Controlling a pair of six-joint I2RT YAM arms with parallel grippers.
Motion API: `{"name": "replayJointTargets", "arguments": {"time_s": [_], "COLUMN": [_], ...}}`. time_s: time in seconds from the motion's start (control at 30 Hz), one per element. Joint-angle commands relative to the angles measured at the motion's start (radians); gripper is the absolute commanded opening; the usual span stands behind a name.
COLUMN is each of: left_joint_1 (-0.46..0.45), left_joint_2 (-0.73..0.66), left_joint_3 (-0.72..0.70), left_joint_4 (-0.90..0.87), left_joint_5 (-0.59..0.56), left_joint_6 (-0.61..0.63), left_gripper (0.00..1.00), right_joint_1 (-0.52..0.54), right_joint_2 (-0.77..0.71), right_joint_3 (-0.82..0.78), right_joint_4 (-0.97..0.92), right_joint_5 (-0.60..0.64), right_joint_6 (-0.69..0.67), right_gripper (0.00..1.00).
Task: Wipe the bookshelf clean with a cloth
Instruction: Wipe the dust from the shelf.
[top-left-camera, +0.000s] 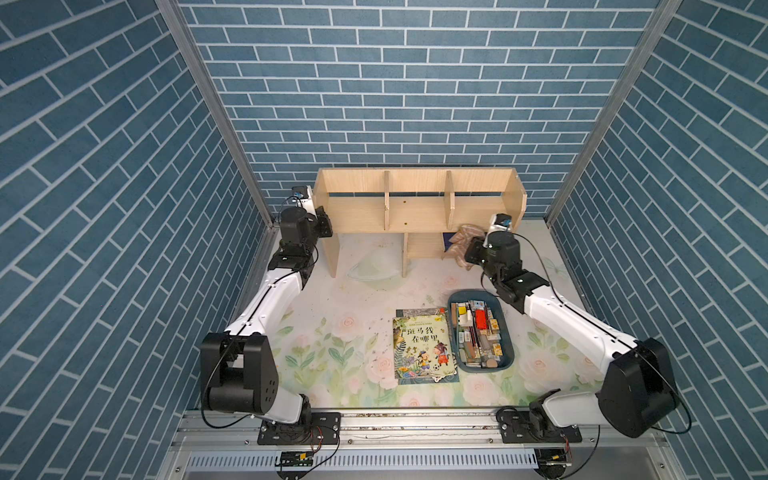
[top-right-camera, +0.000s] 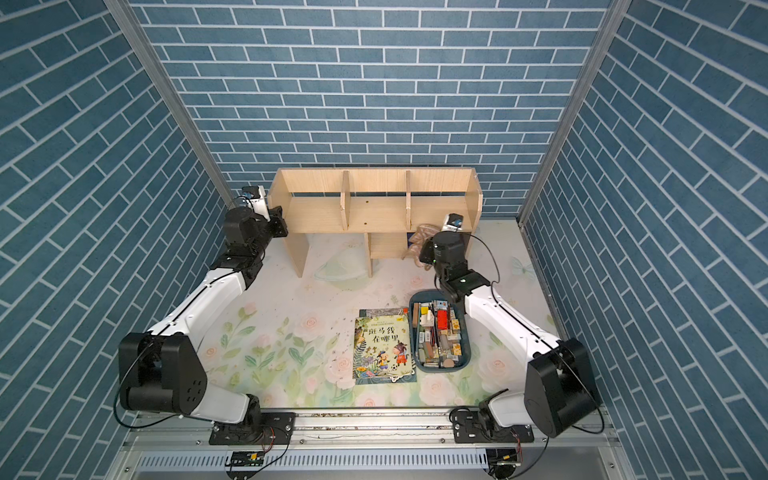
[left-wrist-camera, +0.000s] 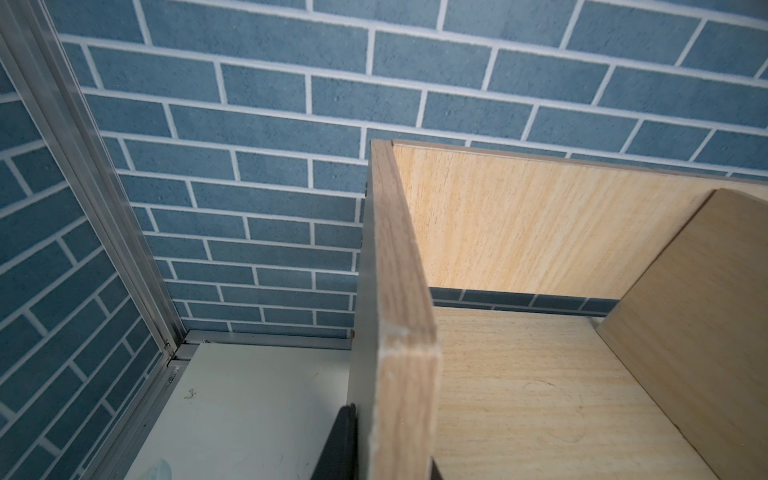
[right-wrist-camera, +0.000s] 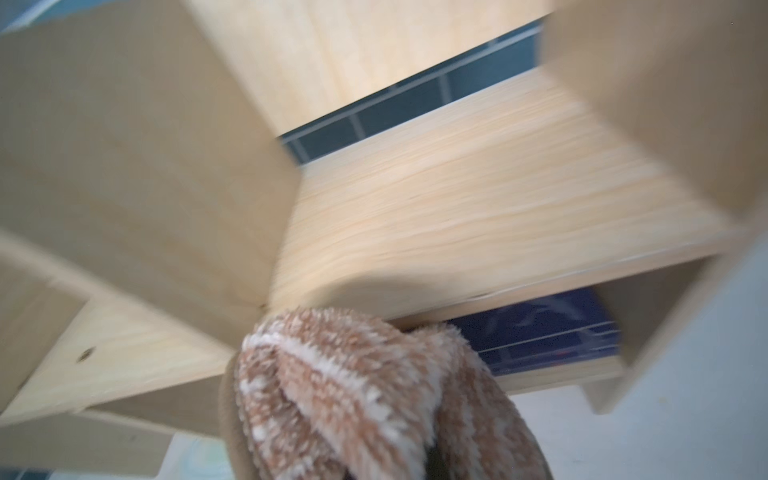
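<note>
Right gripper (right-wrist-camera: 332, 449) pinches bunched cloth (right-wrist-camera: 353, 386); cloth tip lies just ahead of it, at bookshelf (top-left-camera: 415, 208) board's front edge. Left gripper (left-wrist-camera: 390, 449) clamps bookshelf end panel, one finger each side

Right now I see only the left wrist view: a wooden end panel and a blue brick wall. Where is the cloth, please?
Observer: The striped cloth hangs bunched from the right gripper, at the front edge of the bookshelf, at the end opposite your panel.
Operator: Is the rest of it empty?
Observer: In both top views all three upper compartments are bare.
Operator: Anything else nearby?
Observer: A picture book lies flat beside a blue tray full of small items.
</note>
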Motion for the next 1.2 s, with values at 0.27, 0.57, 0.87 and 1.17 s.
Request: {"name": "replayJointTargets", "arguments": {"time_s": [0.27,0.57,0.87,1.17], "left_joint_1": [-0.069,-0.075,-0.076,-0.078], "left_joint_2": [0.05,0.053,0.058,0.058], "left_joint_3": [-0.029,-0.028,-0.027,-0.029], "left_joint_4": [-0.186,-0.188,-0.187,-0.185], "left_joint_5": [0.183,0.172,0.176,0.176], "left_joint_6": [-0.115,-0.108,-0.107,-0.106], "left_gripper": [0.0,0.0,0.0,0.0], "right_joint_1": [0.165,-0.073,-0.28,-0.282], "right_joint_2": [0.216,0.003,-0.063,0.029], "right_joint_3": [0.19,0.035,-0.033,-0.259], "right_joint_4": [0.042,-0.104,-0.174,0.034], "right_joint_5": [-0.018,-0.014,0.0,-0.021], "right_joint_6": [-0.004,0.026,-0.063,-0.071], "right_gripper": [0.0,0.0,0.0,0.0]}}
